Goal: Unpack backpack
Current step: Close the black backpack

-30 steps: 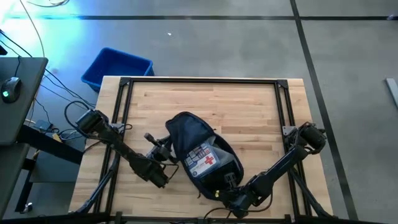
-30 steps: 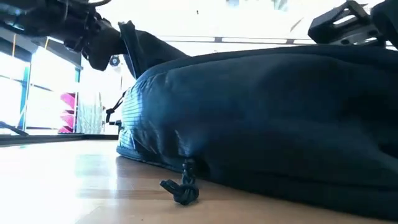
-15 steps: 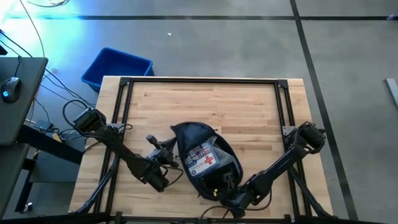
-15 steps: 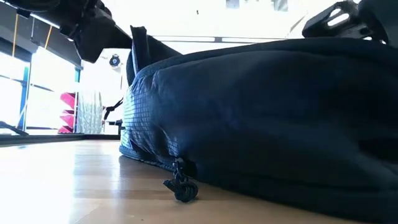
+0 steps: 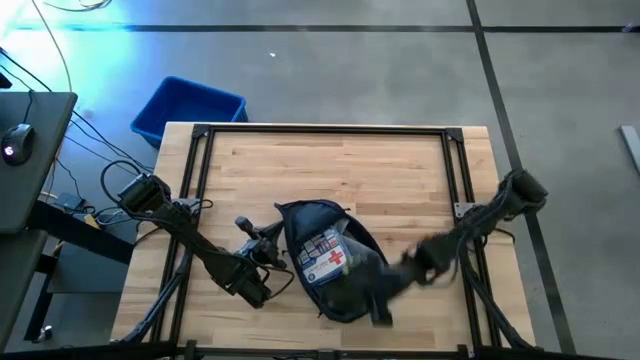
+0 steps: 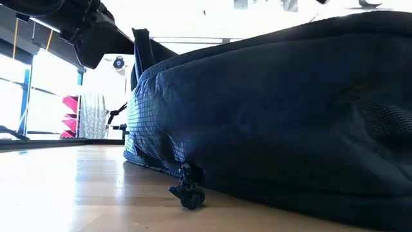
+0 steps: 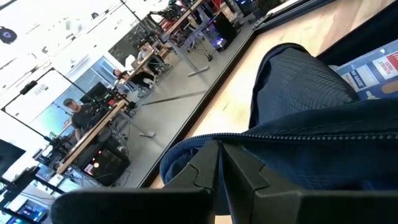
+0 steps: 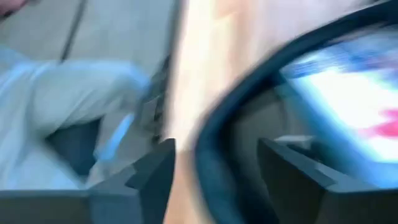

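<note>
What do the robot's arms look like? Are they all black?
Yes, both arms are dark, nearly black. Each is a chain of long thin bars with chunky round joints. The left arm has thin black cables by its base. The right arm looks the same. The jaws are flat, dark, angular blocks.

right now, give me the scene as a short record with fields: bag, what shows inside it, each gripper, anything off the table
backpack: dark navy backpack lying open on the wooden table, near its front edge
inside: first-aid pouch with a red cross showing in the opening
left gripper: left gripper shut on the backpack's edge at the bag's left side
right gripper: right gripper open, at the bag's right rim, holding nothing; its arm is blurred
off table: blue plastic bin on the floor beyond the far left corner
</note>
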